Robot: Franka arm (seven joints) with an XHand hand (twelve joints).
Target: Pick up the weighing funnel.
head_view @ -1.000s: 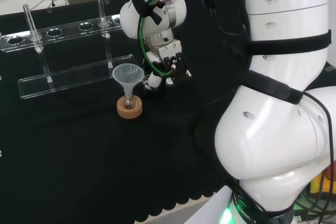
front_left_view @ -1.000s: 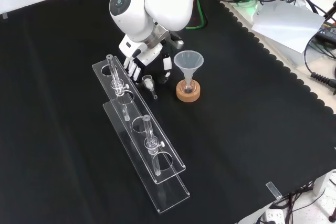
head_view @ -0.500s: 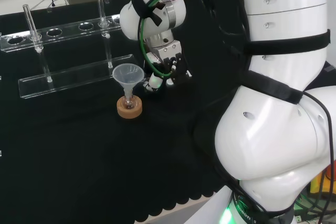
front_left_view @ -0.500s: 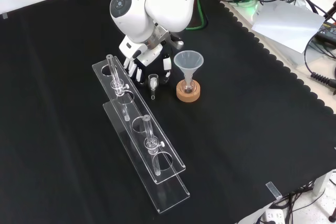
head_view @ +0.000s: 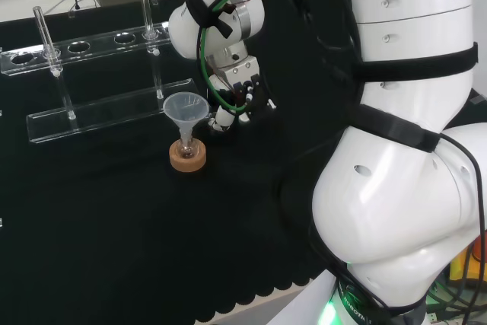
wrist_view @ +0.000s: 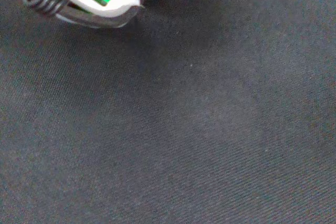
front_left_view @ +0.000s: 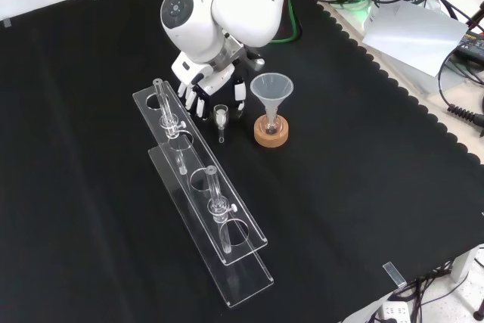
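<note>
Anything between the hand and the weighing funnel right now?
Nothing visible. In the front view the weighing funnel lies on the cloth right at the hand, between its fingers and thumb. The big funnel stands to the right, the clear rack to the left, both clear of the gap.

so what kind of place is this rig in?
Probably a chemistry-lab bench set up for robot trials: a funnel standing in a small flask on a cork ring, and a clear test-tube rack, all on black cloth.
</note>
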